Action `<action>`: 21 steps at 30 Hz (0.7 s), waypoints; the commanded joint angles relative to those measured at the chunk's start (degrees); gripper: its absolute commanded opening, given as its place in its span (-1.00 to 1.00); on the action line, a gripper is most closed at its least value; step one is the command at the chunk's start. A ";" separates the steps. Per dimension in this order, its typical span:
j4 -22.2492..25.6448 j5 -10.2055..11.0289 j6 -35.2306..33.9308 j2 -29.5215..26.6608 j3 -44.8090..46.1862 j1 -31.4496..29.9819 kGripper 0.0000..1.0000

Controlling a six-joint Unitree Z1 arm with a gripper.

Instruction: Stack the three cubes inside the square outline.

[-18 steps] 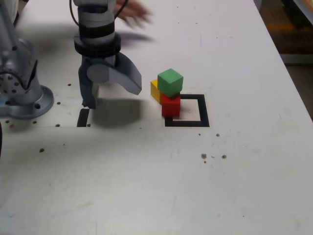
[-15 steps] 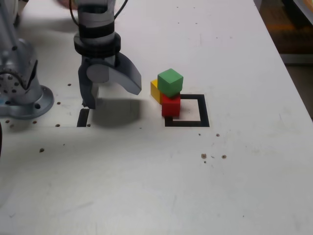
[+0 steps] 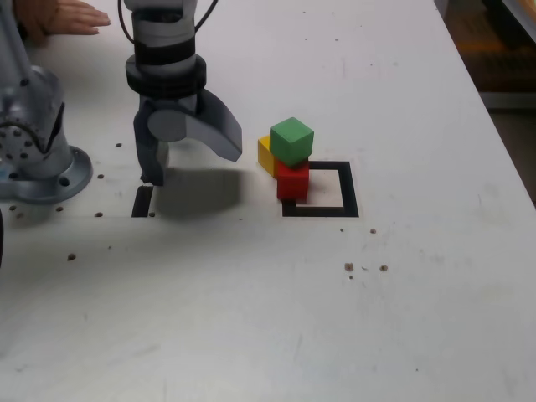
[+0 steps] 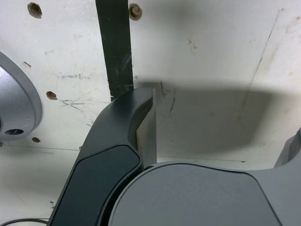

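Cubes sit in a small pile near the middle of the white table [image 3: 402, 318]. The green cube [image 3: 291, 140] is on top of the red cube [image 3: 293, 181]. The yellow cube [image 3: 266, 156] is on the table, touching the red one on the side toward the table's far edge. The red cube stands on the near left corner of the square outline [image 3: 343, 197], as the exterior view shows it, partly on the black tape. The yellow cube looks to be just outside the outline.

Only the exterior view shows the cubes and the outline. It also shows the arm's round grey base [image 3: 38, 167] near the table's left edge, and a person's hand [image 3: 71, 17] lying flat near the far left corner.

The wrist view shows none of that except part of the base. It looks down past the gripper's own body at bare table, a short black tape strip [image 4: 115, 44], some small holes and part of the grey base.

The gripper [image 3: 188, 159] points down at the table, well to the exterior view's left of the cubes, and apart from them. Its jaws are spread wide and hold nothing. One finger [image 3: 151, 163] comes down close to the tape strip [image 3: 142, 201], and the other curves out toward the cubes without reaching them. In the wrist view the dark finger [image 4: 117, 136] ends right by the strip.
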 commanded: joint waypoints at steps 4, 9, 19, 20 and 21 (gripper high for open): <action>2.23 1.16 -1.26 -1.25 -1.18 -0.07 1.00; 6.07 3.28 -2.96 -2.21 -3.19 -0.07 1.00; 16.59 5.84 -3.88 -1.74 -16.20 0.36 1.00; 17.05 5.81 -3.89 -1.53 -17.17 0.41 1.00; 17.48 5.77 -3.90 -1.29 -18.12 0.44 1.00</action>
